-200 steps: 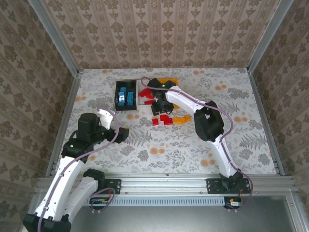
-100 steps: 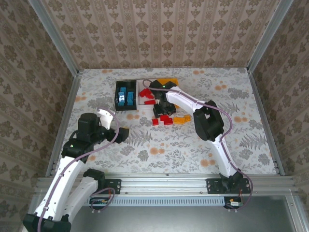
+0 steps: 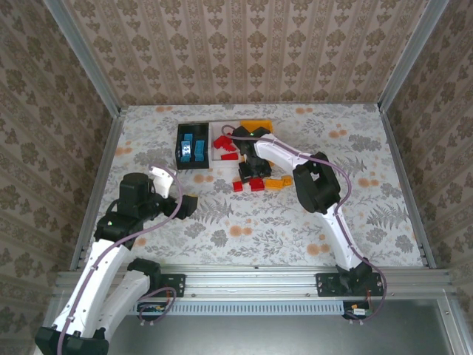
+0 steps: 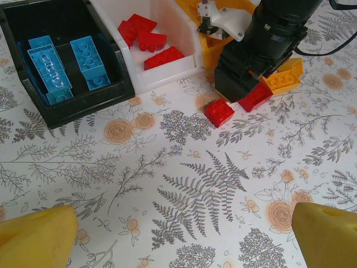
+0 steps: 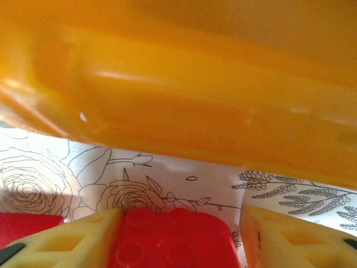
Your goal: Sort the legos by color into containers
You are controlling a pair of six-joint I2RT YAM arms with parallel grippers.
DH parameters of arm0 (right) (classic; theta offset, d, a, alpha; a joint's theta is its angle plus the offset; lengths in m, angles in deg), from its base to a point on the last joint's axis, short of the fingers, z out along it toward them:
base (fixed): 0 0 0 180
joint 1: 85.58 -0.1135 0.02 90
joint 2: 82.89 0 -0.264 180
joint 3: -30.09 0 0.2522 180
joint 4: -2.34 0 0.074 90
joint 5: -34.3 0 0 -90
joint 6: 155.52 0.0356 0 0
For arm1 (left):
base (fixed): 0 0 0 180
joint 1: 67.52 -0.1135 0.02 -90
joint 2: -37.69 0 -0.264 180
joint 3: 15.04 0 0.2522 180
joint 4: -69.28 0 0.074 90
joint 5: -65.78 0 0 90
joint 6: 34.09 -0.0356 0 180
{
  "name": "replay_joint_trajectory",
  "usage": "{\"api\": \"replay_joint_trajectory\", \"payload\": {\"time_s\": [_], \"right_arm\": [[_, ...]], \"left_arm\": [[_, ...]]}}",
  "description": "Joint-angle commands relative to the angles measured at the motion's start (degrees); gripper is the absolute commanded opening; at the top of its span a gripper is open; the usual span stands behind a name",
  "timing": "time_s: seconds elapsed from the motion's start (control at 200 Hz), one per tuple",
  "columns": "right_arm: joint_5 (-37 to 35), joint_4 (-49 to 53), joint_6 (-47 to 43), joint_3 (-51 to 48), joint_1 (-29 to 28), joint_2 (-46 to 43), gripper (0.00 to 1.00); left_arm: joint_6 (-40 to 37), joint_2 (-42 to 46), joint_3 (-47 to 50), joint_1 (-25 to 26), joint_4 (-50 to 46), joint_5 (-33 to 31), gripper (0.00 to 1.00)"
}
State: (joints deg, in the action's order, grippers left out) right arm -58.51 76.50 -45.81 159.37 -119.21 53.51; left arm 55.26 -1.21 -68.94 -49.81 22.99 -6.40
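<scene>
My right tool [image 5: 178, 237] has dropped astride a red lego [image 5: 167, 245], light, rigid, slick, best pinched on flat sides; whether it is clamped I cannot tell.

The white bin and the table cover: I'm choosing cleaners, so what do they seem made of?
White bin: probably moulded plastic, smooth, slightly glossy, thin even walls. Table cover: matte printed floral sheet; paper, vinyl or cloth, I cannot tell.
</scene>
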Motion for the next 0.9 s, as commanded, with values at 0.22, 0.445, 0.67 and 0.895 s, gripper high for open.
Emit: {"api": "replay_joint_trajectory", "payload": {"time_s": [0.22, 0.445, 0.67, 0.895], "right_arm": [[-1.59, 0.06, 0.55, 0.14, -0.53, -4.08, 0.47], [1.93, -5.56, -0.20, 3.60, -2.36, -8.24, 0.45], [3.30, -16.48, -2.31, 8.38, -2.40, -4.93, 0.43], [-3.69, -29.34, -5.99, 10.97, -2.41, 0.54, 0.48]], "left_arm": [[-0.15, 0.57, -0.79, 0.48, 0.39, 0.81, 1.00], [-0.10, 0.57, -0.90, 0.55, 0.41, 0.81, 1.00], [-0.10, 0.57, -0.75, 0.56, 0.37, 0.76, 1.00], [-0.24, 0.56, -0.67, 0.60, 0.37, 0.55, 1.00]]}}
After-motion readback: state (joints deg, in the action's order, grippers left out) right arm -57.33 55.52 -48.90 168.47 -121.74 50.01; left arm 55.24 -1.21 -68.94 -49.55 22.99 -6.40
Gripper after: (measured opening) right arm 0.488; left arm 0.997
